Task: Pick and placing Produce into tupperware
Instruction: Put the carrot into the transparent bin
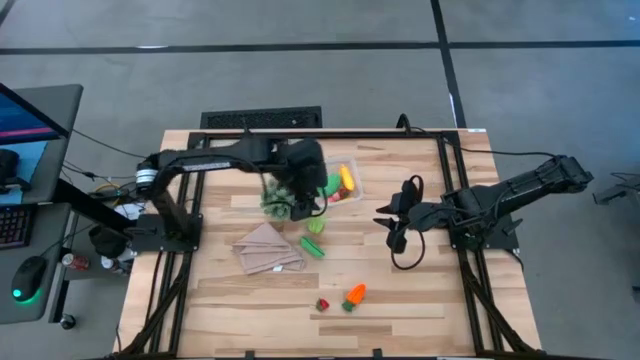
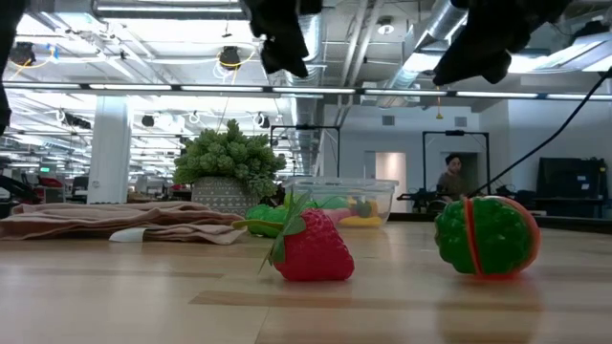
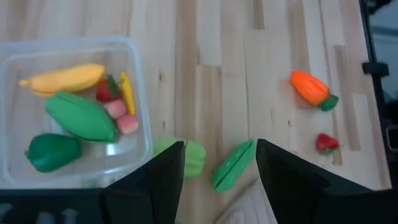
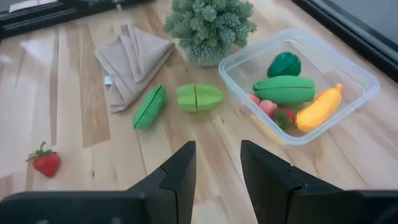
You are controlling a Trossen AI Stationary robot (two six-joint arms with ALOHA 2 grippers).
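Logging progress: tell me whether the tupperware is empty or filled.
Partly filled: the tupperware holds a banana, green pepper, pod and small red pieces.

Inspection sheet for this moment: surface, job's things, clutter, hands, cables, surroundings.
Surface: wooden table, light planks.
Job's things: clear tub holds a banana, a green pepper, a green pod and small red pieces. Outside it: two green pieces, carrot, strawberry.
Clutter: spiky green potted plant beside the tub; folded tan cloth.
Hands: left hand empty, open, over the green pieces near the tub; right hand empty, part open, hanging right of the tub.
Cables: black cable loops by the right arm.
Surroundings: a person far behind; a keyboard and mouse on a side desk.
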